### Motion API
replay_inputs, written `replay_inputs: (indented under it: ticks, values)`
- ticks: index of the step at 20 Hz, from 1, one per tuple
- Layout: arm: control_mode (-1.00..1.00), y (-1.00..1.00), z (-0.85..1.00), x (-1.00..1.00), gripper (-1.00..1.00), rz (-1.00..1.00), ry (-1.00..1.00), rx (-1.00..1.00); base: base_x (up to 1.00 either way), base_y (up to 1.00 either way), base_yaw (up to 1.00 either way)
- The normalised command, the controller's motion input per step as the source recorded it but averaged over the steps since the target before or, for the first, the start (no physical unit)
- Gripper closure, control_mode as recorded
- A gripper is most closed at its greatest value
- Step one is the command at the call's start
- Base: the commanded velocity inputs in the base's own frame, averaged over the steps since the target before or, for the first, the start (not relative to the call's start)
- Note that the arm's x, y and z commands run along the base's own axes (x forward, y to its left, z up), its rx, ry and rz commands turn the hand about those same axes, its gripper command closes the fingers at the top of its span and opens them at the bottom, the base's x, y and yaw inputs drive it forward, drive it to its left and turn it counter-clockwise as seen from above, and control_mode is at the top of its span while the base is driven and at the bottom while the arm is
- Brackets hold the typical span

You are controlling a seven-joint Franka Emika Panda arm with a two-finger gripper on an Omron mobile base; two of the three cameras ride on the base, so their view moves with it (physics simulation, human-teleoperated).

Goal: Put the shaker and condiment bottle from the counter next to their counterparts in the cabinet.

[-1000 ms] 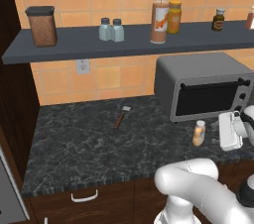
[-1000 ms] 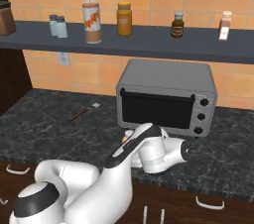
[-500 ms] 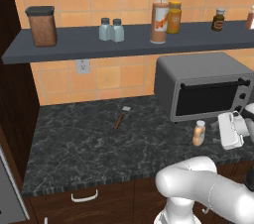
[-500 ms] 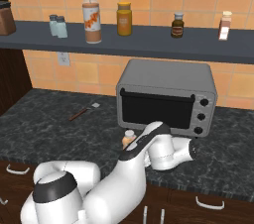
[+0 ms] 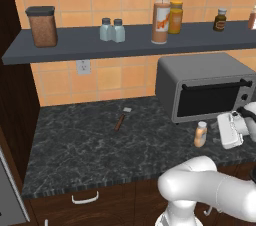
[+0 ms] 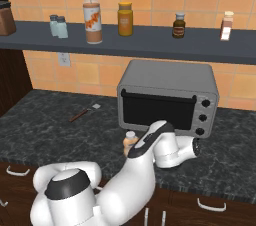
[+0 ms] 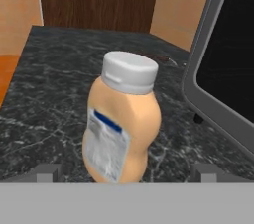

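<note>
While the condiment bottle [image 7: 123, 124] stood upright on the counter [image 5: 90, 145] just in front of the toaster oven [image 5: 202, 85], the gripper [image 7: 126, 172] sat spread wide just short of it (not yet touching). Closing off-centre could have tipped it, or knocked it against the oven door.

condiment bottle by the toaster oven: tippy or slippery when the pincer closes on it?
Probably tippy: the condiment bottle stands upright on a narrow base on the counter, so an off-centre push could topple it. Its smooth rounded body may slip; gripping low across the label looks safer. Likely light, being small beside the toaster oven.
</note>
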Motion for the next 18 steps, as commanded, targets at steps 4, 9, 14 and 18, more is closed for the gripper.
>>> replay_inputs:
  ticks: [4, 9, 14, 18]
  values:
    - [-1.00, 0.08, -0.13, 0.00, -1.00, 0.00, 0.02, 0.00, 0.00, 0.00, 0.00]
    - [-1.00, 0.12, -0.09, 0.00, -1.00, 0.00, 0.01, 0.00, 0.00, 0.00, 0.00]
    - [-1.00, 0.06, -0.03, 0.03, -1.00, 0.00, 0.01, 0.00, 0.00, 0.00, 0.00]
    - [-1.00, 0.05, 0.00, 0.07, -1.00, 0.00, 0.01, 0.00, 0.00, 0.00, 0.00]
